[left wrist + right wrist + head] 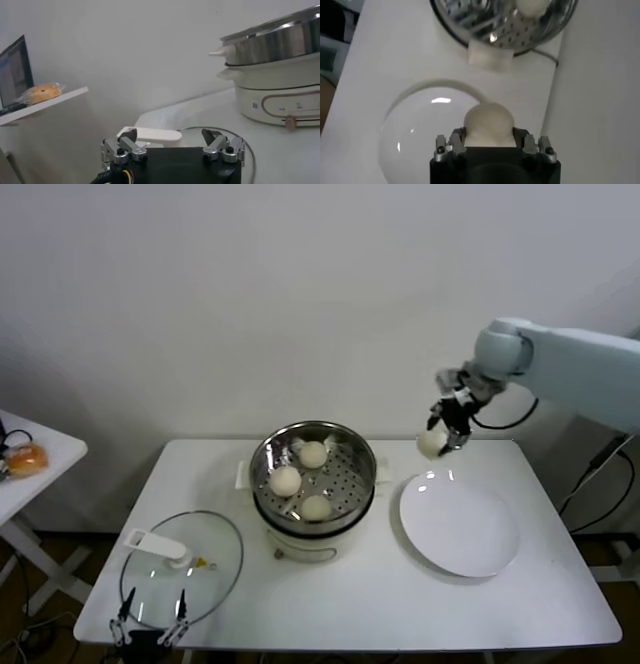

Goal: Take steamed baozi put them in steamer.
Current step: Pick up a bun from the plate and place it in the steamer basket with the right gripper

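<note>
White table (350, 604) against white wall. Steamer (313, 474) at centre, three buns (285, 480) inside. Right gripper (437, 440) grasping fourth bun (431, 443) above plate (459, 524). Left gripper (150, 624) released, near lid (182, 568). No readable writing.

Steamer (510, 20) cut off by the right wrist view's edge, only part of its holed floor and one bun (532, 6) visible. Held bun (488, 124) half hidden behind the right gripper (489, 142). Left of the steamer, left gripper (150, 631) cropped in head view.

Three baozi (285, 480) crowd the steamer's (358, 446) back, left and front; its right half lies open toward the plate (459, 529).
</note>
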Action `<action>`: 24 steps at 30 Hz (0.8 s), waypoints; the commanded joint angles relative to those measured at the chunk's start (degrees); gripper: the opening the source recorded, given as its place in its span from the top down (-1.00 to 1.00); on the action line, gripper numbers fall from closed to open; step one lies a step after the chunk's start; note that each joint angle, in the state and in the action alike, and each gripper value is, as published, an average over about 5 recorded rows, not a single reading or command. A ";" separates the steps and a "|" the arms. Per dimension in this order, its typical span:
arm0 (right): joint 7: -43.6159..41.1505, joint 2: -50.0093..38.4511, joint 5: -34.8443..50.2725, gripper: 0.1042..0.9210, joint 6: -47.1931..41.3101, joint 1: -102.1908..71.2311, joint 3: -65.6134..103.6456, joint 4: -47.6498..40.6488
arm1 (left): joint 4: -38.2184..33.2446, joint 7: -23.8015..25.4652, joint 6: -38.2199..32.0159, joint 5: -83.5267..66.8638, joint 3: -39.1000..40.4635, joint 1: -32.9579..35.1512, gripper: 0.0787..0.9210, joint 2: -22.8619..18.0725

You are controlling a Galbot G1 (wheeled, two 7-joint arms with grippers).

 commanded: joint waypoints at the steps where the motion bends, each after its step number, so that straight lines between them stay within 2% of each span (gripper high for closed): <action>1: 1.10 8.55 12.75 -0.30 -5.19 8.17 1.29 6.23 | -0.14 -0.07 -0.13 -0.01 -0.44 0.00 -0.77 0.71; 9: 4.31 12.66 8.79 -0.31 -7.63 -1.99 5.83 3.79 | -0.25 -0.11 -0.28 0.08 -0.67 0.11 -0.77 0.62; 24: 6.36 13.31 -2.10 -0.34 -8.00 -18.42 10.38 -1.21 | -0.10 -0.16 -0.59 0.41 -1.28 0.24 -0.77 0.29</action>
